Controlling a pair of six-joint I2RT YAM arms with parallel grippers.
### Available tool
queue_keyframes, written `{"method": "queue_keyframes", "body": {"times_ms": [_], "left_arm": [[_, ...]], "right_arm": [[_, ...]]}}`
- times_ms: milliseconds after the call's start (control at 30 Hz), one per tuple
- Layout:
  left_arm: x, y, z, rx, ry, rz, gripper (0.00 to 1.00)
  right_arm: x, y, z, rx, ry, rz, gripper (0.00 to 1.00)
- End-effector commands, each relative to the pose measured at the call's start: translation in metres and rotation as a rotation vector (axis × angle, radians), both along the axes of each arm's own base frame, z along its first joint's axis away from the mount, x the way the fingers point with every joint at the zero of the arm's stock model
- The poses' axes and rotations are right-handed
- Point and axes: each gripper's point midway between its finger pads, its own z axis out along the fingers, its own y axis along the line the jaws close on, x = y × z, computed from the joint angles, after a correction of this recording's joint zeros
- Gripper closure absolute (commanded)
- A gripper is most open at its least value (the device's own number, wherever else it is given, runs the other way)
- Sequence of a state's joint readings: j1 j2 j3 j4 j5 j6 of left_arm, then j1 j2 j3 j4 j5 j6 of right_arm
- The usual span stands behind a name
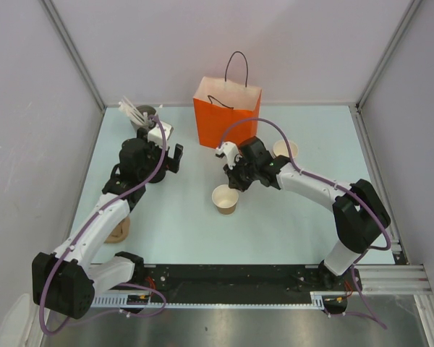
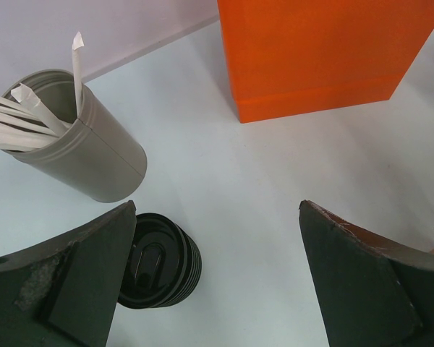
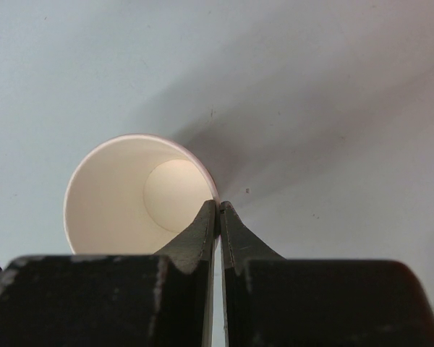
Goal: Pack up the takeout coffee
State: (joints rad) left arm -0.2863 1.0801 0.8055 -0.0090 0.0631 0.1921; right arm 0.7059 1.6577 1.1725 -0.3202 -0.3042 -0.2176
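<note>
Now the right gripper (image 3: 218, 206) pinches the cup (image 3: 137, 195) by its rim wall, one finger inside, one outside; cup stands upright, mouth up, no lid yet, mid-table on the near side of the orange bag (image 1: 226, 116); left gripper (image 2: 217, 210), spread wide, hangs above the lid stack (image 2: 159, 260), w/ the straw pot (image 2: 79, 144) close beside; bare table btw. the arms.

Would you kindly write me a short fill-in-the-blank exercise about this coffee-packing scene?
1. The paper bag at the back of the table is ____ in colour.
2. The paper cup, pinched at its rim by the right gripper, has no ____ on it.
3. On the left gripper the jaws stand ____, beside the stack of black lids.
Missing words: orange; lid; open.
</note>
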Motion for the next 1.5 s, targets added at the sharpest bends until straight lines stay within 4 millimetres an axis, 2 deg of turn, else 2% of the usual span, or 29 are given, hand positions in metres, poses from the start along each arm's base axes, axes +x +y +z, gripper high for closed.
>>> {"method": "queue_keyframes", "body": {"times_ms": [0, 367, 667, 933, 967, 1267, 1467], "left_arm": [[0.004, 0.000, 0.007, -0.011, -0.033, -0.002, 0.01], [0.004, 0.000, 0.008, -0.014, -0.036, -0.003, 0.00], [0.003, 0.000, 0.008, -0.013, -0.036, -0.003, 0.00], [0.003, 0.000, 0.006, -0.013, -0.030, -0.004, 0.01], [0.004, 0.000, 0.005, -0.011, -0.027, -0.006, 0.01], [0.004, -0.002, 0.002, -0.003, -0.019, -0.020, 0.01], [0.000, -0.008, -0.011, 0.059, 0.021, -0.091, 0.01]], "right_arm": [[0.001, 0.006, 0.001, 0.007, -0.026, 0.024, 0.97], [-0.001, 0.005, 0.001, -0.001, -0.032, 0.035, 0.87], [-0.001, 0.004, 0.006, 0.001, -0.048, 0.037, 0.72], [-0.002, 0.001, 0.032, 0.032, -0.101, 0.056, 0.49], [-0.002, 0.000, 0.038, 0.045, -0.112, 0.057, 0.43], [-0.002, -0.015, 0.080, 0.115, -0.174, 0.050, 0.17], [0.005, -0.030, 0.094, 0.146, -0.188, 0.024, 0.13]]}}
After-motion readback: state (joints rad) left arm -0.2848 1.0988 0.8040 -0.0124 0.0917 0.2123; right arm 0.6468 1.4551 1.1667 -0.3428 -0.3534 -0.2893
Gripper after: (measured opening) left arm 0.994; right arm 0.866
